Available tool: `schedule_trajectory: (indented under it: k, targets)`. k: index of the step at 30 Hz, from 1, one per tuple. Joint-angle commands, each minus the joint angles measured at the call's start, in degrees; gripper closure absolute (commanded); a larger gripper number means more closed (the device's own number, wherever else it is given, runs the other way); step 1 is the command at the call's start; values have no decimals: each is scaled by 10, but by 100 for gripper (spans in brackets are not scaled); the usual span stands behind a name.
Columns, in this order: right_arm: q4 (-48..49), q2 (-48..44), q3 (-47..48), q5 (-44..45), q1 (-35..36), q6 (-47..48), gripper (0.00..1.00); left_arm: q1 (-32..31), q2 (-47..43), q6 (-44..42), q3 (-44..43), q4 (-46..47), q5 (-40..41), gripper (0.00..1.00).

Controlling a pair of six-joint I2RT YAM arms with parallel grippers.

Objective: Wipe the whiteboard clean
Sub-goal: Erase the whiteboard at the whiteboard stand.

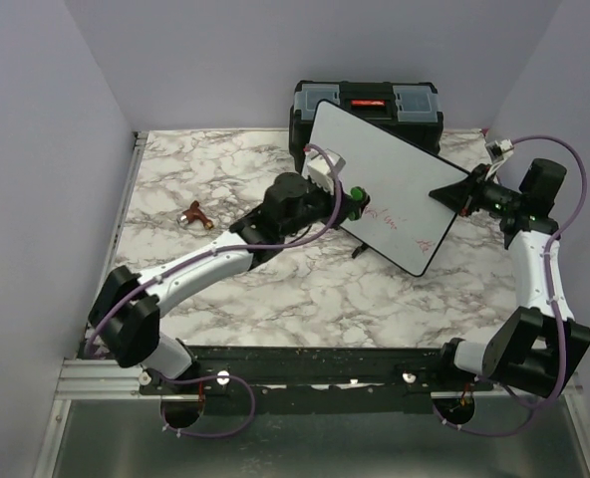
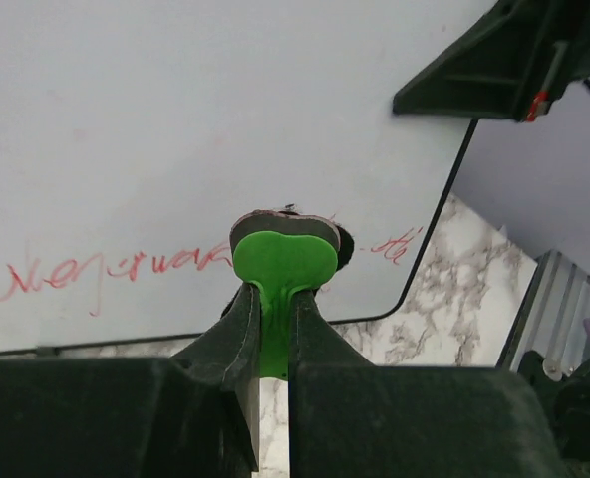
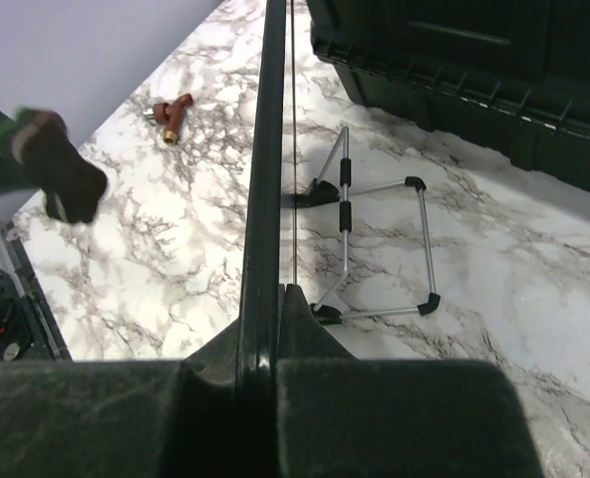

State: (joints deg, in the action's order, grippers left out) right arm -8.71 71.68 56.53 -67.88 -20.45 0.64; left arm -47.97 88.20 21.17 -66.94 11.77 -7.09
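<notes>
Whiteboard (image 1: 390, 174) is held tilted in the air by the right gripper in the upper middle of the overhead view, a little right of centre. Its top edge is in front of a black toolbox (image 1: 367, 102) at the back of the marble bench (image 1: 275, 289). Red writing (image 2: 106, 269) runs along the lower part of the board's face, low in the left wrist view. The left jaws are closed tight on the green tab of a small eraser (image 2: 283, 261). Its dark pad is held clear of the board in front of a gap in the red line, with a short scrap of writing to its right. The right jaws, at the right of the overhead view, are clamped on the board's right edge. In the right wrist view the thin black frame runs straight up from between them. A small reddish-brown object (image 1: 193, 213) lies on the bench at centre left, well apart from the board.
</notes>
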Motion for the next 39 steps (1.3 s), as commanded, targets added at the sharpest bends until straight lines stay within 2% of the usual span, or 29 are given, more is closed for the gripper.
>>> schedule_trajectory:
  k: [1,5,11,16,18,24,28,33,37,39]
  targets:
    - [9,8,67,-86,2,-28,99,45,-74,-19,52,28,-49,100]
    - [14,15,78,-117,9,-71,99,75,-137,-19,115,25,-61,100]
    - [16,1,73,-107,54,-95,99,105,-224,-11,198,20,-61,100]
    - [-3,-1,67,-104,86,-82,99,128,-276,-8,256,2,-51,100]
    - [-28,1,64,-106,90,-60,99,141,-303,-4,281,-2,-51,100]
    - [-187,22,80,-95,110,99,99,190,-366,1,343,-20,-64,100]
    - [-247,28,81,-72,116,165,99,226,-363,4,368,-10,-87,100]
    - [-278,30,65,-48,116,218,99,249,-292,11,396,25,-91,100]
    - [-298,39,63,-43,116,249,99,252,-207,7,370,27,-44,100]
    - [-300,41,62,-41,116,252,99,250,-176,9,363,58,-24,100]
